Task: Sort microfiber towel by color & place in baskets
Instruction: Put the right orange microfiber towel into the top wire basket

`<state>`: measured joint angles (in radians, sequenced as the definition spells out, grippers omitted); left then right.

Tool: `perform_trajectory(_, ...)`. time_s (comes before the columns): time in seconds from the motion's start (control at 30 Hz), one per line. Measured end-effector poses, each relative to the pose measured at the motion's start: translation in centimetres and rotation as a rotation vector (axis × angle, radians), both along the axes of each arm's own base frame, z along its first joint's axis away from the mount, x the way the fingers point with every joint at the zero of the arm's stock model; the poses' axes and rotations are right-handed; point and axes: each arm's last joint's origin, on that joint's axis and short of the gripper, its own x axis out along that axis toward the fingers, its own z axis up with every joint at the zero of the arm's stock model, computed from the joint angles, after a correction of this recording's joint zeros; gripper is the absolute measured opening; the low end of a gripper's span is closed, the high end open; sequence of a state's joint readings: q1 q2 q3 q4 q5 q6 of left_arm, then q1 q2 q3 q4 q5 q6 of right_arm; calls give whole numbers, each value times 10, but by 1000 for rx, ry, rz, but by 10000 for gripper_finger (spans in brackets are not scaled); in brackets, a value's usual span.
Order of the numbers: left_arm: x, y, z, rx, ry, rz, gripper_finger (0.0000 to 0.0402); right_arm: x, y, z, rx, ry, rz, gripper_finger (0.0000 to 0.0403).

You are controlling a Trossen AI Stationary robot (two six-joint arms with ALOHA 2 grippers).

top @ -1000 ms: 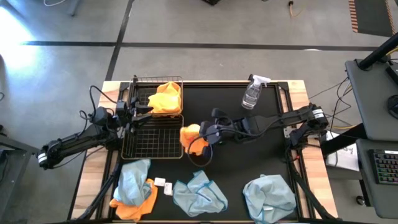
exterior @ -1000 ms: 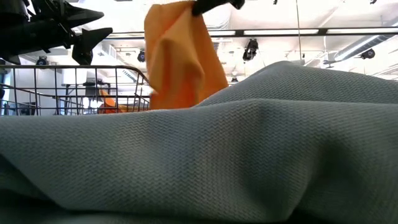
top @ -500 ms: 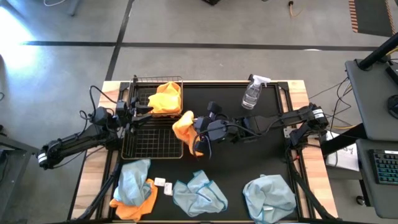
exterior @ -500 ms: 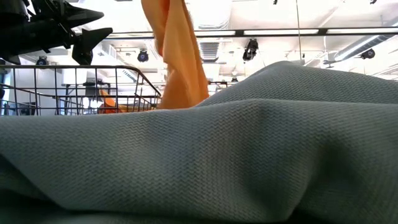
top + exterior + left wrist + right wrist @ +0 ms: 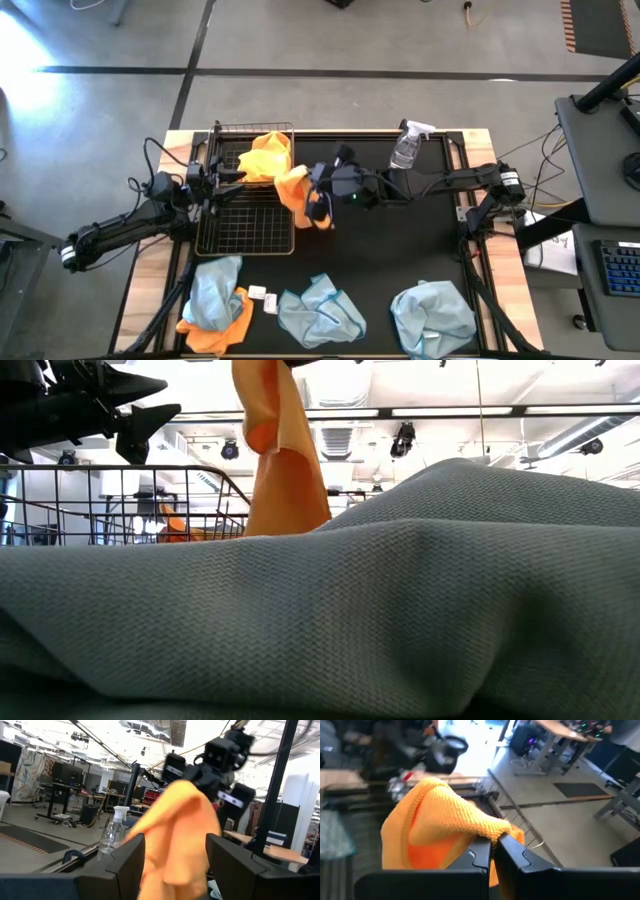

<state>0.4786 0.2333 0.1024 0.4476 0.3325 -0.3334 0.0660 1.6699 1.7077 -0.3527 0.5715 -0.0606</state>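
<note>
Dangling from the right gripper's (image 5: 318, 190) pinching jaws, a nubby orange towel (image 5: 296, 193) beside wire-mesh basket (image 5: 245, 215).

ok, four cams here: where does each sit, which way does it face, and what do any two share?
High: overhead, straight down on the table; both arms, two black wire-mesh baskets, clear plastic spray bottle.
Low: table height, looking level; a pale blue-grey microfiber towel fills the foreground, the left gripper shows at upper left.
Left wrist: faces across the table at the right gripper; own open fingers below.
Right wrist: faces the baskets; own fingers pinch cloth.
Shared: all four show the hanging orange-yellow microfiber towel.
</note>
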Motion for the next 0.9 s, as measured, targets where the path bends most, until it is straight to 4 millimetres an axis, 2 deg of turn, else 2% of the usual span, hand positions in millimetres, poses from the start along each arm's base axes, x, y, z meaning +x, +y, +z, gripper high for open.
perform_trajectory(0.23, 0, 0, 0, 38, 7, 12, 194, 7, -30, 19, 20, -206, 49, 9)
perform_trajectory(0.6, 1, 1, -5, 76, 65, 29, 194, 5, -65, 41, 2, -445, -12, 9)
perform_trajectory(0.73, 2, 1, -7, 75, 83, 30, 194, 8, -72, 43, -7, -504, -20, 9)
perform_trajectory(0.9, 3, 1, -10, 61, 112, 29, 194, 22, -79, 33, -8, -535, 25, 9)
